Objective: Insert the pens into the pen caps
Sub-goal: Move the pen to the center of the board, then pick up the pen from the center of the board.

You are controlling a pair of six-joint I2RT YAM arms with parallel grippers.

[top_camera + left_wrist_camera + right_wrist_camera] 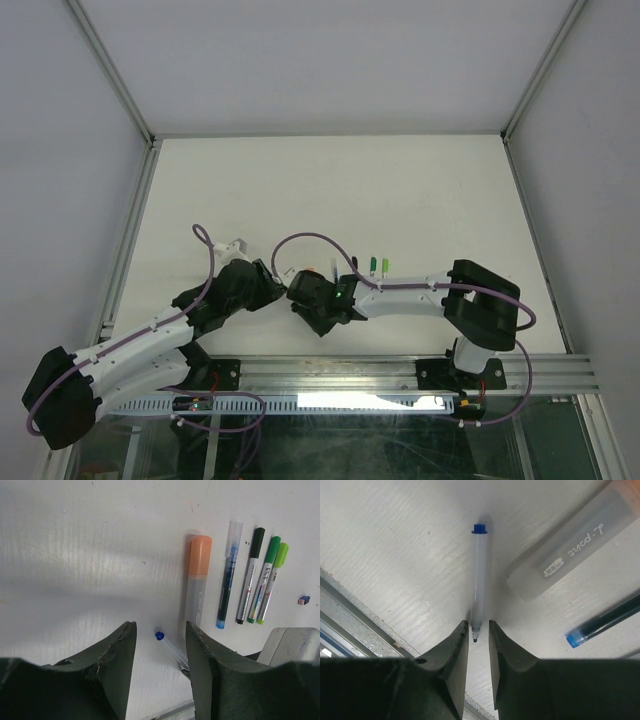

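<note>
Five pens (248,580) appear capped; one thin pen (479,570) is left bare, flanked by the narrowly parted jaws of the right gripper (478,625); the left gripper (160,626) is spread.

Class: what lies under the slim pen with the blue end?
Only bare white table shows beneath the slim pen. Past its writing tip, the right gripper covers the table from view.

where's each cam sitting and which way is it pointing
top external: above and behind the bases, looking down at the table; both arms show, left gripper and right gripper nearly meeting
left wrist: on the left arm, looking down past its own fingers at a row of pens
right wrist: on the right arm, looking down, its fingers flanking the slim blue-ended pen tip
shared: both wrists see that pen and the thick clear pen
</note>
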